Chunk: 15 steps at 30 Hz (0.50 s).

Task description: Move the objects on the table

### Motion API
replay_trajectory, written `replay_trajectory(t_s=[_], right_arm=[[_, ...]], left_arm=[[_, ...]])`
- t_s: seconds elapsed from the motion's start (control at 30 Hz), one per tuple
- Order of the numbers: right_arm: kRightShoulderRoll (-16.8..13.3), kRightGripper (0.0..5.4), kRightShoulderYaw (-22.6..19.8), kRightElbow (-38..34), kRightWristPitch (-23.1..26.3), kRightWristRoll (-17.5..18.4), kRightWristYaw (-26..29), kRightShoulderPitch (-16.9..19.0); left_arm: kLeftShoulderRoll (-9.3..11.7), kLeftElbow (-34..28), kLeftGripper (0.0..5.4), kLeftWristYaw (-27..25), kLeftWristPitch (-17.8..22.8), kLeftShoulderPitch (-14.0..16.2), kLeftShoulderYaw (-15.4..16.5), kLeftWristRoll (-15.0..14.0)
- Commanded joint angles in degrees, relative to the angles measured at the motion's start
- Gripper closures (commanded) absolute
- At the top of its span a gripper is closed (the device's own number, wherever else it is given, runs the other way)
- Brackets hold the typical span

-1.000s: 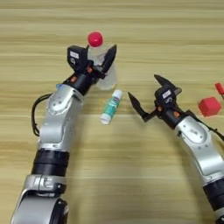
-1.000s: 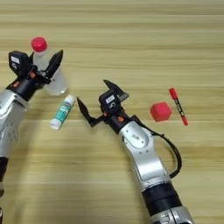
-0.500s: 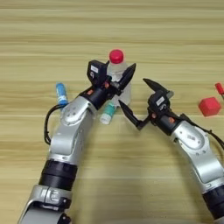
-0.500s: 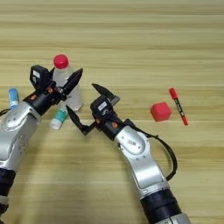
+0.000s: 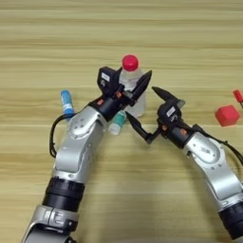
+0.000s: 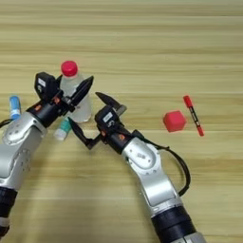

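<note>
1. Your biggest risk is the two arms colliding: the right gripper (image 5: pixel 148 114), fingers spread wide and empty, sits just beside the left gripper (image 5: pixel 124 85).
2. The left gripper's fingers straddle the upright bottle (image 5: pixel 132 84); whether they pinch it you cannot tell, so a loose hold could tip it.
3. A green tube (image 5: pixel 116 122) lies under the left gripper and could be knocked away.
4. The red cube (image 6: pixel 174 120), red pen (image 6: pixel 192 114) and blue-capped tube (image 5: pixel 67 102) lie well apart on the table (image 5: pixel 118 28), out of danger.
</note>
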Motion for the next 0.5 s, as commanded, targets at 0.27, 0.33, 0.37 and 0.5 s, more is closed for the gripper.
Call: replay_trajectory(t_s=[0.27,0.33,0.37,0.5], right_arm=[[0.2,0.00,0.3,0.8,-0.3,-0.9,-1.1,-0.7],[0.2,0.00,0.3,0.8,-0.3,-0.9,-1.1,-0.7],[0.2,0.00,0.3,0.8,-0.3,-0.9,-1.1,-0.7],[0.4,0.00,0.5,0.9,-0.2,-1.0,-1.1,-0.8]], left_arm=[[-1.0,-6.3,2.36,-1.2,3.1,1.7,-2.1,-1.7],[-1.1,-5.8,2.36,-1.3,3.2,1.9,-2.4,-1.5],[-1.2,-5.7,2.36,-1.3,3.2,2.0,-2.6,-1.4],[-1.6,-5.5,2.36,-1.6,3.2,2.8,-3.8,-1.2]])
